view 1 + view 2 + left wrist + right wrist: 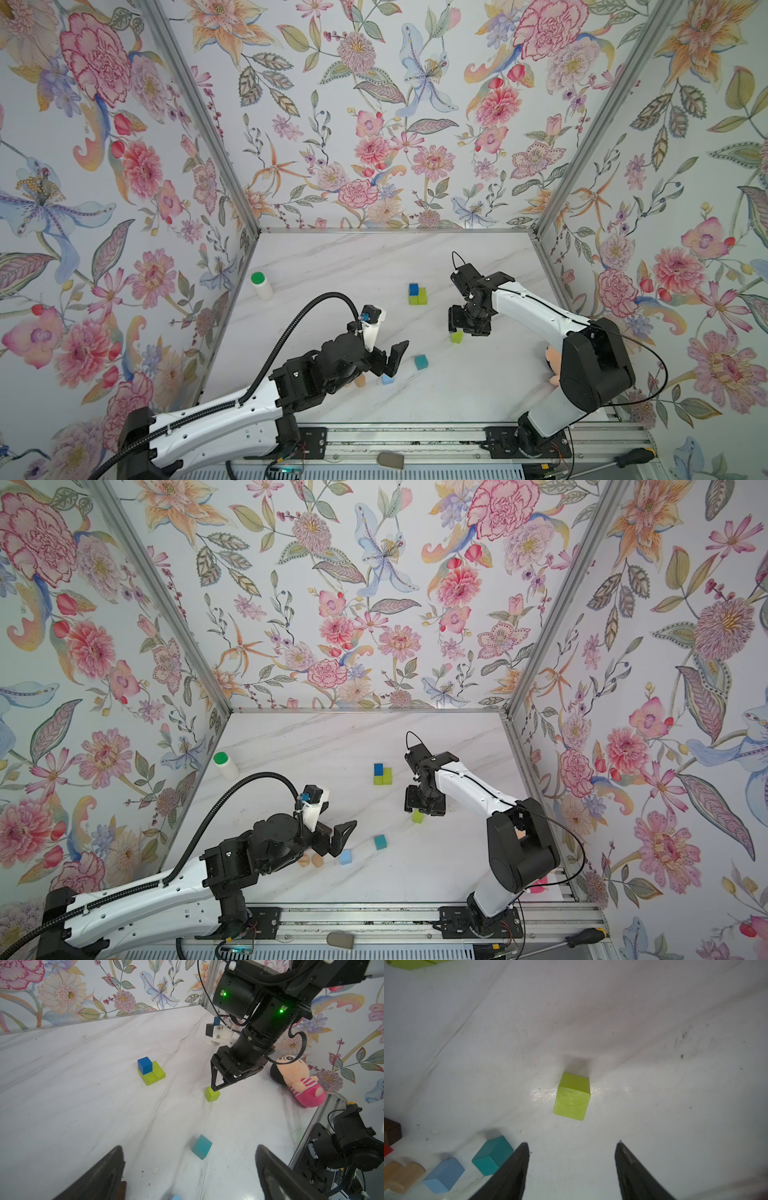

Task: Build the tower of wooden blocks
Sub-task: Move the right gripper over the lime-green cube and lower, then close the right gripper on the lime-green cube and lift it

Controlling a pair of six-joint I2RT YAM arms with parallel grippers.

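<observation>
My right hand [572,1144] hangs low by the loose lime-green cube [572,1097], jaws spread, holding nothing. The cube sits on the surface [332,266] just ahead of the jaws, not between them. To do this pick well, I reckon I should ease forward until the cube is centred in the gap, square up to its flat faces rather than its corners, then pinch gently so it doesn't skid. My left hand [397,359] is spread wide and empty, near the light-blue cube [387,379] and the teal cube [421,362].

The start of the wood block tower [154,1076] stands well apart, toward the back wall: two lime blocks side by side, a blue cube [144,1065] on one.

The right wrist view shows that gap ahead of the cube plainly. The left wrist view makes one jaw tip look as if it touches the cube's top edge, and it alone shows the pink plush doll [299,1082] whole. A sliver of red block [386,1150] appears only at the right wrist view's edge, and only the top views show the green-capped bottle [262,286]
</observation>
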